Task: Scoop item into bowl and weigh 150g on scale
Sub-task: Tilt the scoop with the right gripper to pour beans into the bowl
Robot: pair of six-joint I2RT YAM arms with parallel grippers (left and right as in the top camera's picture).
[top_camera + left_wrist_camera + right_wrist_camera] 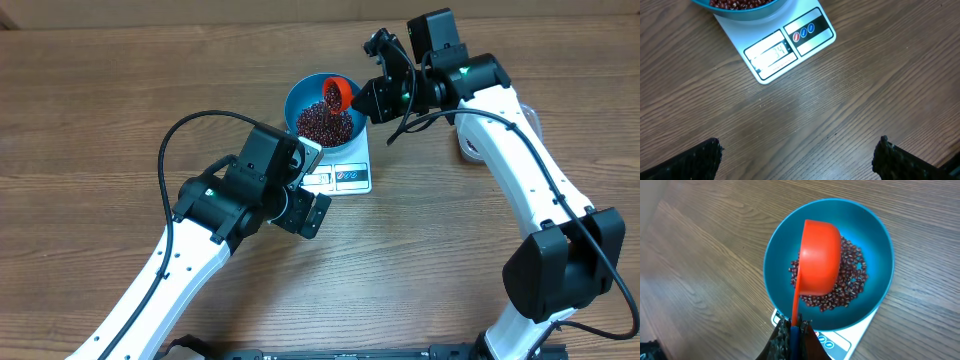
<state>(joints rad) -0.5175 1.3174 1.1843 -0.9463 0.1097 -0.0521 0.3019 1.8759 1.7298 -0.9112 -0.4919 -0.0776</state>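
Count: one blue bowl (880, 235), one white scale (737, 32), one orange scoop (820, 255), two grippers. Beans (852, 272) far too many to count, lying in a single heap inside the bowl.

Bowl seated on the scale, over the end farthest from the left gripper (800, 162). Display window (771, 54) and button panel (807, 31), with three small round marks, along the edge nearest that gripper, set slightly askew to it. Digits faint, reading roughly 34.

Left gripper spread wide, grasping nothing, hanging over the wooden table (850, 100) just short of the scale.

Right gripper (792, 337) clenched on the scoop's handle (796, 300). Long axis of the scoop straight out ahead of the right fingertips: handle at the gripper, cup at the far end, above the beans and within the bowl's rim. Cup tipped over, mouth toward the beans, rounded back toward the right wrist camera.
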